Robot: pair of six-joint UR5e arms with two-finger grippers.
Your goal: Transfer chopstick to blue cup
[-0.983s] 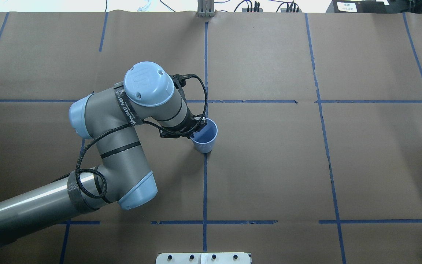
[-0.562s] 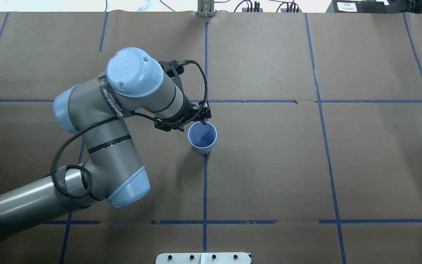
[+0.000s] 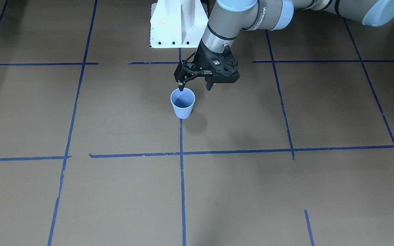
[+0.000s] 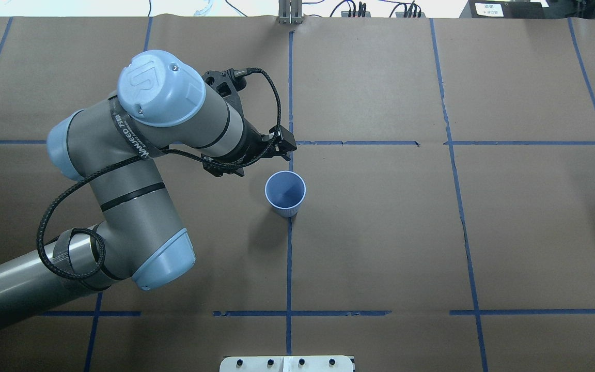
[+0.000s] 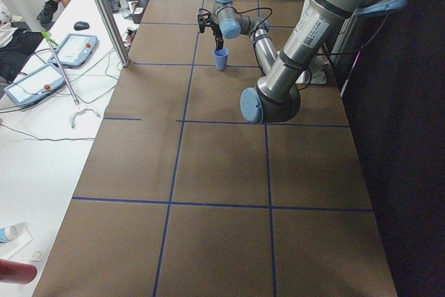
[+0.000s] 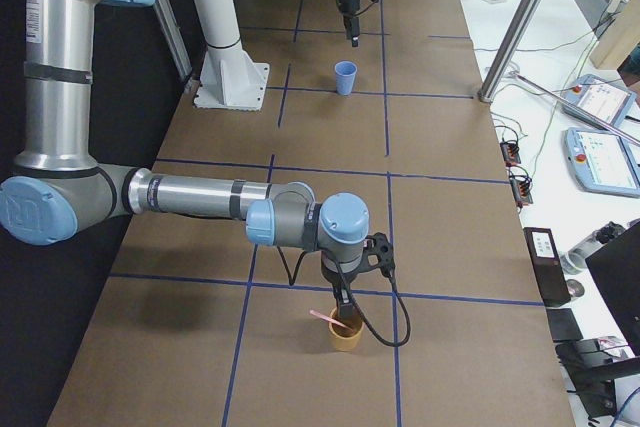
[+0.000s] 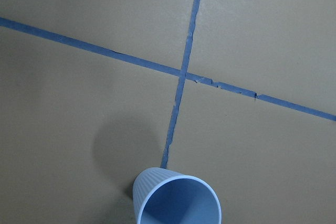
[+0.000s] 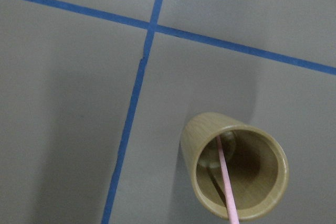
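The thin pink chopstick (image 8: 226, 182) leans inside the round tan wooden cup (image 8: 190, 148), well apart from the ribbed blue paper cup (image 4: 285, 194), which looks empty. The job is already under way: the left claw has just let go of the blue cup. The right claw (image 6: 344, 315) hangs just over the tan cup, but I cannot tell if it is open or closed. The left claw (image 3: 195, 87) is open near the blue cup, holding nothing. Next, the right claw must pinch the stick and lift it straight up.
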